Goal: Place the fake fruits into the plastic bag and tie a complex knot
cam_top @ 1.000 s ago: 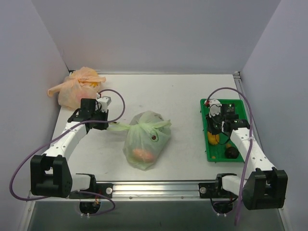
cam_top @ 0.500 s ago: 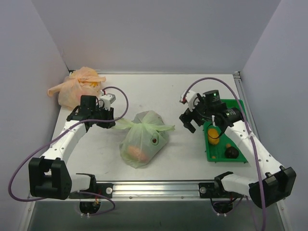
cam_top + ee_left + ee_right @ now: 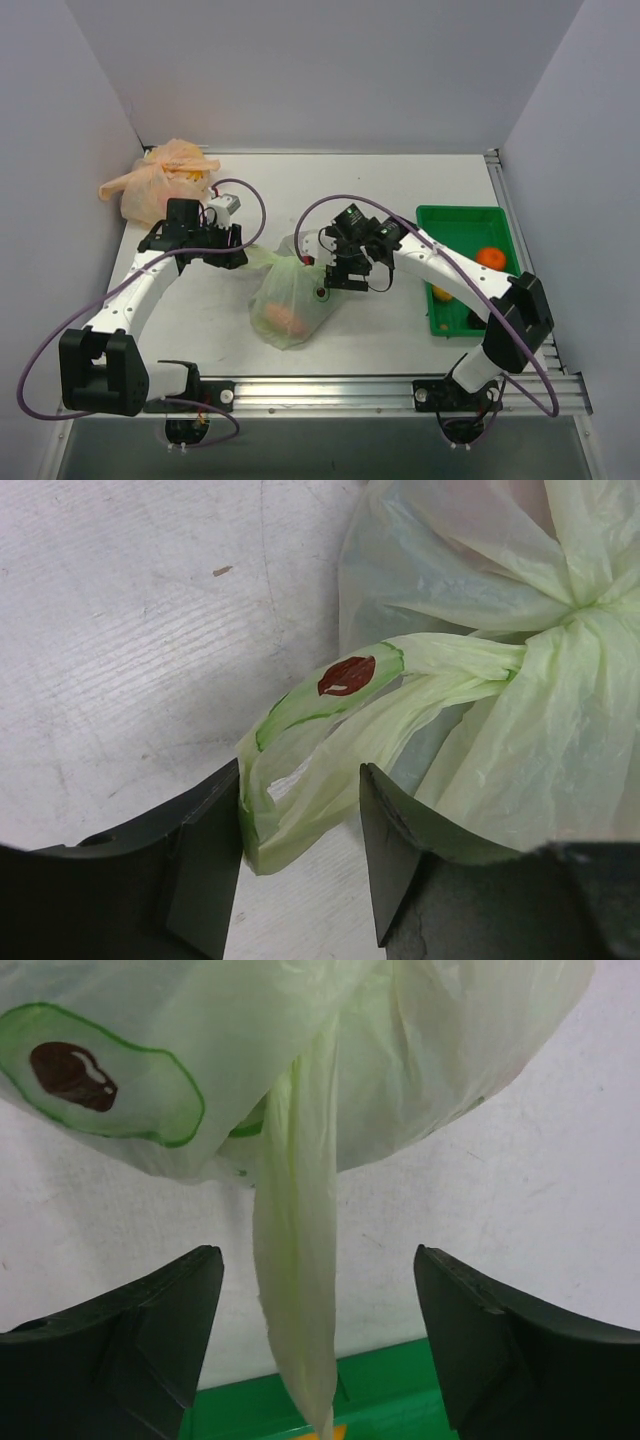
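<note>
Left gripper (image 3: 300, 772) astride bag handle (image 3: 425, 680)

Lab robot cell: plain white walls (image 3: 320, 70) beyond the left gripper (image 3: 238, 257) — aluminium mounting rail (image 3: 330, 385) behind it, white tabletop (image 3: 400, 180) beneath.

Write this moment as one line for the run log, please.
plastic bag: top knotted, fruit inside | left jaws: open around one handle | right jaws: open around other handle | tray: holds orange
</note>
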Controlling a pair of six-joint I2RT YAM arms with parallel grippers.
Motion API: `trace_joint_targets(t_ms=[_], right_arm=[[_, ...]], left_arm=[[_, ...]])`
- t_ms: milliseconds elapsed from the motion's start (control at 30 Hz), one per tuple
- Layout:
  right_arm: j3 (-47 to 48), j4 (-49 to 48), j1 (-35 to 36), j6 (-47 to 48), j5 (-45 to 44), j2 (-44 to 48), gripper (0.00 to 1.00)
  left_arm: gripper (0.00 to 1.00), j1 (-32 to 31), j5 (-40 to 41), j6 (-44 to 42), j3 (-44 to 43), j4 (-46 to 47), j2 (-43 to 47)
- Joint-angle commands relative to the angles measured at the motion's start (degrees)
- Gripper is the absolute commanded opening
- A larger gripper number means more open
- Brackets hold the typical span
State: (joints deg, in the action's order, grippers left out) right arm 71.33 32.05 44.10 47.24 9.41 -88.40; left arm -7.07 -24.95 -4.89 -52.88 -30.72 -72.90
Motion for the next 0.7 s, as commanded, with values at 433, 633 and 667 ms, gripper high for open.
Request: trace_joint_targets(t_ms=[433,633,667], right_arm=[[-1.0,-1.7,-13.1,-15.9,-7.4,1.3,0.00],[-9.7,-1.2,-18.3,-15.5,0.2,6.8,0.00],[-10.2,-1.2,-18.1,-15.6,1.1,7.2,0.00]], left_arm=[[0.00,9.3,4.9,1.2,-1.9,3.6,-0.4],[0.00,11.4,-2.5,-1.0,-4.9,3.2,-4.1],[0.00,10.9,-3.3,-0.8,-5.2,3.6,-4.5]])
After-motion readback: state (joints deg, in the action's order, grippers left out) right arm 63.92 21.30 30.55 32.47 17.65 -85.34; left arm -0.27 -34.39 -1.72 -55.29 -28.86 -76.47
